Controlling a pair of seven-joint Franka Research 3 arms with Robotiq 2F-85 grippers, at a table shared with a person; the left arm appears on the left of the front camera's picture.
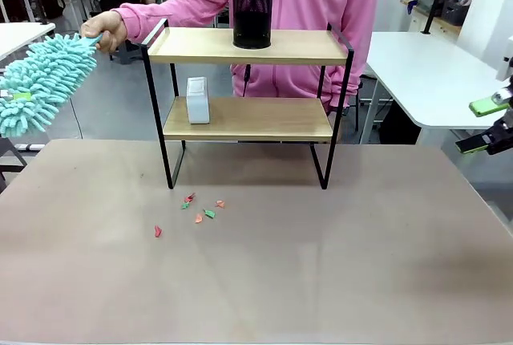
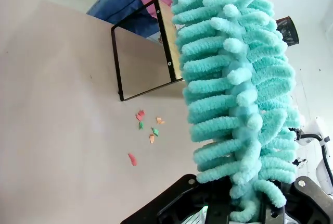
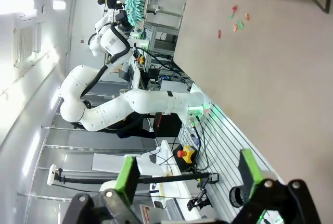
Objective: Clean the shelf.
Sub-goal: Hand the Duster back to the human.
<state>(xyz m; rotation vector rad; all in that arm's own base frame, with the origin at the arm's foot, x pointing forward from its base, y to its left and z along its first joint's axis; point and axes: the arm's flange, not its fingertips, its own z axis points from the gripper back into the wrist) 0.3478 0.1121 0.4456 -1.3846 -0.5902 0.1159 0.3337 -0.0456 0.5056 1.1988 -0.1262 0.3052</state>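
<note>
The duster (image 1: 36, 80) is clamped in the left end effector (image 2: 244, 211), off left of the shelf (image 1: 248, 46) on the tabletop (image 1: 321, 265); the right end effector (image 1: 490, 124) is spread empty. Letting go of the duster seems next.

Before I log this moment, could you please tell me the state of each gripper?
Left gripper: shut on the teal duster.
Right gripper: open, holding nothing.

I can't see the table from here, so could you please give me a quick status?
Left gripper shut on duster; person's hand on its tip. Right gripper open. Shelf holds mesh cup, white box. Paper scraps in front.
</note>
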